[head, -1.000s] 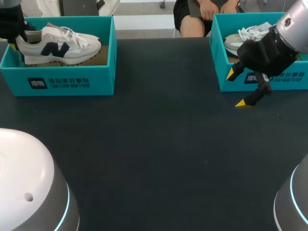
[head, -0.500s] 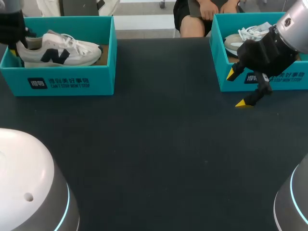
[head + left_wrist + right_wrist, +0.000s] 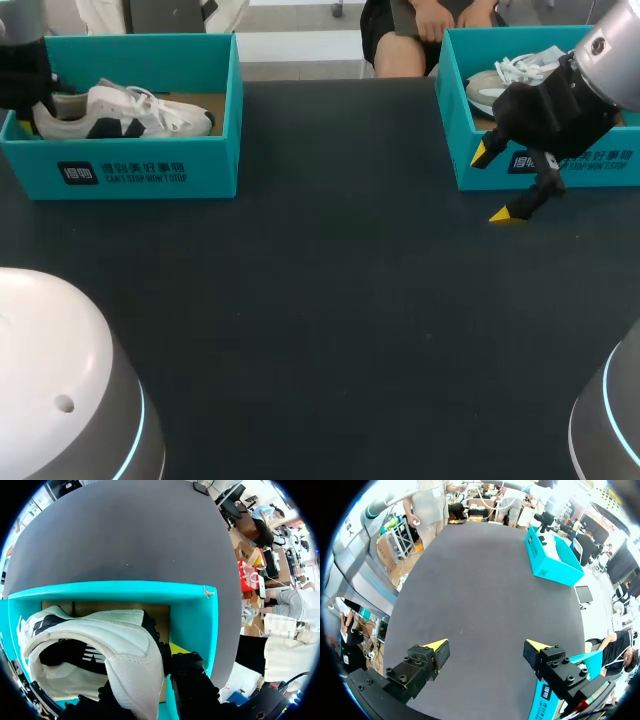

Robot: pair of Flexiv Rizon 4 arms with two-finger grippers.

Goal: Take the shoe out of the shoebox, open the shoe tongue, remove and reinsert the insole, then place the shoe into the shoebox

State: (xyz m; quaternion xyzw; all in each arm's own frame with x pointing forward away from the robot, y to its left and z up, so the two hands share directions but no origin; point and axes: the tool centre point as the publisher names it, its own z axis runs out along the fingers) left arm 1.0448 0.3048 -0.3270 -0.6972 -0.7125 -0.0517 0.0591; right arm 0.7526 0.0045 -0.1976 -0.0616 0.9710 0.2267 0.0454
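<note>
Teal shoebox (image 3: pixel 120 165) at the far-left corner of the table (image 3: pixel 330 300), white shoe (image 3: pixel 125 112) inside, box walls all round it. 2nd shoebox (image 3: pixel 545 165) far right w/ another shoe (image 3: pixel 500 85). L arm (image 3: pixel 25 70) is over the box's left end, its jaws pinching the shoe's heel. R arm (image 3: pixel 610 60) hangs just in front of the 2nd shoebox, jaws spread wide above bare table.

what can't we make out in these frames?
- Insole: left wrist view, the opening of the shoe is dark, so seated or not is unclear.
- Whether the shoe rests on the floor of the left shoebox: head view, the near wall hides the sole.
- Other shoe in the right shoebox: head view, the right arm covers most of it.
</note>
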